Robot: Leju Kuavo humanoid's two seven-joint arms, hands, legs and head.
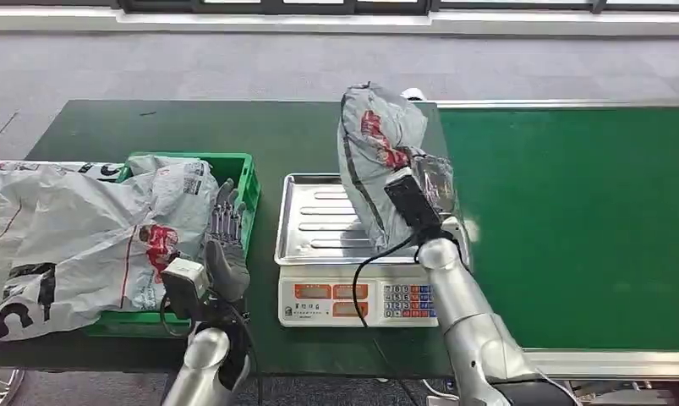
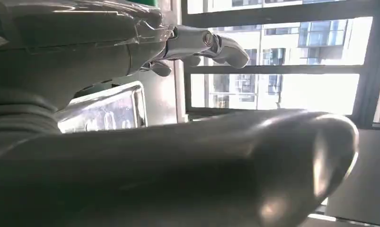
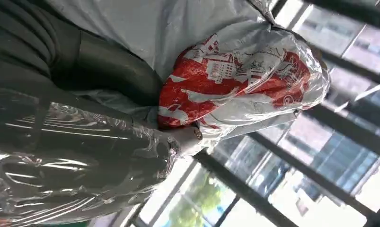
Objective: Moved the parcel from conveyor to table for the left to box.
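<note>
A long dark green table runs across in front of the robot, and to its right side lies the brighter green conveyor belt, butted against the table's end. On the table's left part, a pile of grey mail bags with red and black print spills over a green plastic crate, covering most of it and hanging past the near edge.

Next in size is the parcel itself, a grey plastic bag with a red printed patch. It stands up on end, its lower part over the steel tray of a weighing scale that sits on the table between the crate and the belt. The scale's front panel with orange displays and coloured keys faces the robot.

The right hand, wrapped in clear film, grips the parcel from its right side; in the right wrist view the thick thumb presses into the bag just beside the red print, so the fingers are closed on it.

The left hand hovers at the crate's near right corner, just beside the heaped bags, fingers stretched out straight and apart, holding nothing. In the left wrist view its fingers point forward with the scale's tray beyond them.
</note>
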